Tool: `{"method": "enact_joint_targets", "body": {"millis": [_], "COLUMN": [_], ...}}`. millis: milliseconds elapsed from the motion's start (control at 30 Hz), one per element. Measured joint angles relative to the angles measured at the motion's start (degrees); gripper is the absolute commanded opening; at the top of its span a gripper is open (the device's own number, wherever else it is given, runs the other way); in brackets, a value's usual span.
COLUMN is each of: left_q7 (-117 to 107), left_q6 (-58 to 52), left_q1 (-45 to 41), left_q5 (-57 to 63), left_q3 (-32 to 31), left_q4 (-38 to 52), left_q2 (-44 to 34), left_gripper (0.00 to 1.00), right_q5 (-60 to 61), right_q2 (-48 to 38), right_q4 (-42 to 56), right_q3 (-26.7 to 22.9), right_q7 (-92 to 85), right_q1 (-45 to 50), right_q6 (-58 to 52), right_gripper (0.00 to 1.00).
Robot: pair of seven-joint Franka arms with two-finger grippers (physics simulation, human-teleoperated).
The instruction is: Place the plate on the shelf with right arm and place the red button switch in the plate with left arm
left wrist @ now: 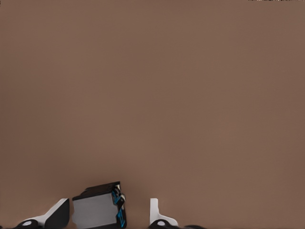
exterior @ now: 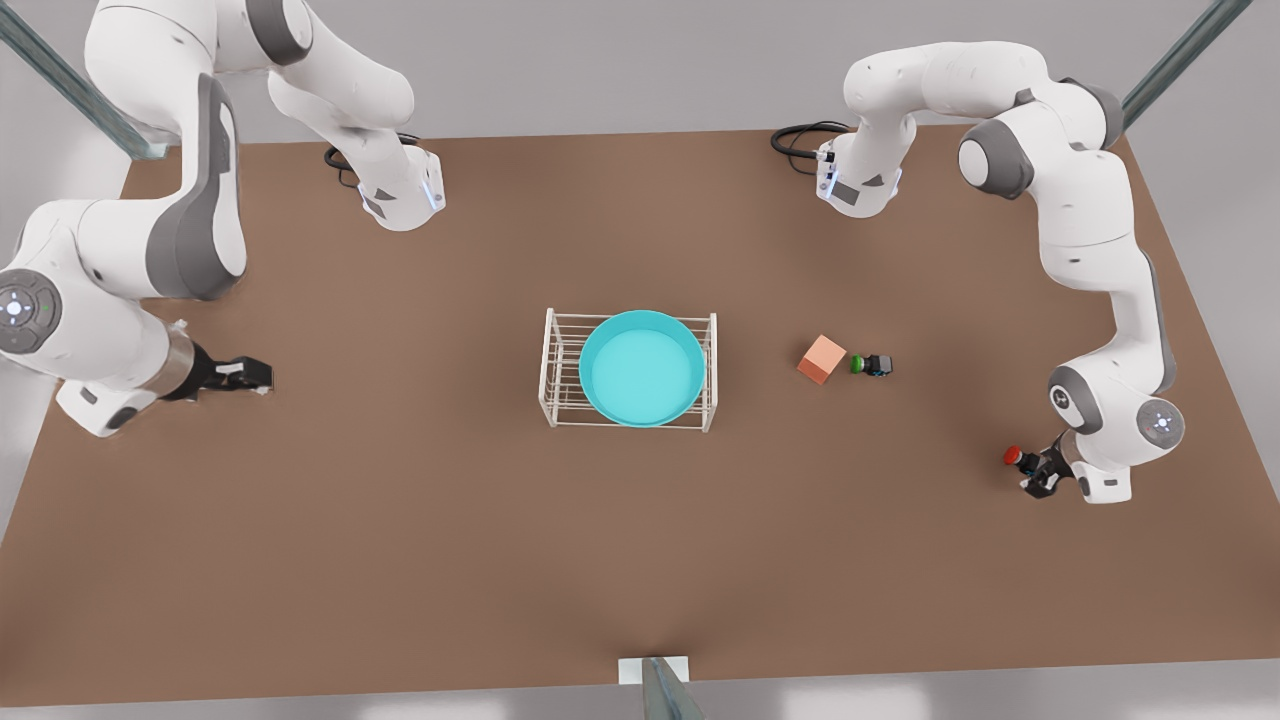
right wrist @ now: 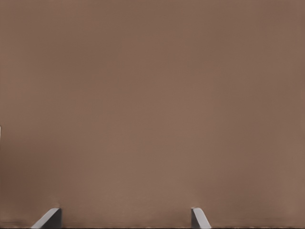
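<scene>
The turquoise plate [exterior: 640, 368] lies flat on top of the white wire shelf [exterior: 553, 372] at the table's middle. The red button switch [exterior: 1014, 457] lies on its side on the table at the front view's right. My left gripper [exterior: 1035, 472] is low around it. In the left wrist view the switch's black body [left wrist: 95, 210] sits between the fingers of the left gripper [left wrist: 108, 211], against one finger with a gap to the other. My right gripper [exterior: 262, 376] waits open and empty at the front view's left, its fingers wide apart over bare table [right wrist: 125, 217].
A salmon-orange cube [exterior: 822, 358] and a green-capped switch [exterior: 870, 365] lie side by side between the shelf and the left gripper. Both arm bases [exterior: 400, 195] stand at the far edge. The brown table [exterior: 400, 560] is bare toward its near edge.
</scene>
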Motion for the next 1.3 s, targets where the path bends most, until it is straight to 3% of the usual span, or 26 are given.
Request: {"method": "enact_joint_targets", "body": {"millis": [333, 400, 533, 633, 733, 833, 900, 1033, 1133, 1300], "left_q7": [-2.1, -2.4, -3.5, -4.4, -7.1, -11.8, -15.7, -24.2, -29.7, -38.4], "left_q6": [0.6, 0.7, 0.7, 0.0, -5.5, -11.4, -14.7, -21.5, -24.5, -26.8], "left_q1": [-0.2, -0.2, -0.2, -0.8, -7.0, -19.4, -23.9, -29.8, -38.7, -44.1], "left_q5": [0.0, 0.0, -0.1, -1.6, -3.3, -4.2, -4.5, -4.1, -1.4, 0.2], "left_q3": [0.0, 0.0, 0.0, -0.1, -2.7, -3.7, -6.5, -13.7, -14.8, -16.1], "left_q4": [0.0, 0.1, 0.2, 0.2, 0.1, 0.2, 3.0, 9.9, 11.6, 16.5], "left_q2": [0.4, 0.4, 0.1, -2.6, -10.1, -17.6, -19.3, -18.8, -17.1, -13.0], "left_gripper": [0.71, 0.44, 0.35, 0.35, 0.35, 0.35, 0.35, 0.35, 0.35, 0.35], "right_q5": [2.4, 2.5, 2.6, 2.6, 2.7, 2.7, 2.7, 2.7, 2.7, 2.7], "right_q2": [-3.4, -3.4, -3.4, -3.4, -3.6, -3.6, -3.6, -3.7, -3.7, -3.7], "right_q4": [-3.9, -4.0, -4.1, -4.2, -4.3, -4.3, -4.3, -4.4, -4.6, -4.8], "right_q3": [-2.3, -2.5, -2.8, -2.8, -3.2, -3.4, -3.5, -3.5, -3.5, -3.5], "right_q7": [0.3, 0.3, 0.4, 0.4, 0.4, 0.4, 0.4, 0.5, 0.5, 0.6], "right_q1": [0.6, 0.7, 0.8, 0.8, 1.1, 1.2, 1.2, 1.2, 1.3, 1.6], "right_q6": [-3.9, -4.2, -4.7, -5.0, -5.2, -5.3, -5.4, -5.4, -5.5, -5.6], "right_gripper": [1.0, 1.0, 1.0, 1.0, 1.0, 1.0, 1.0, 1.0, 1.0, 1.0]}}
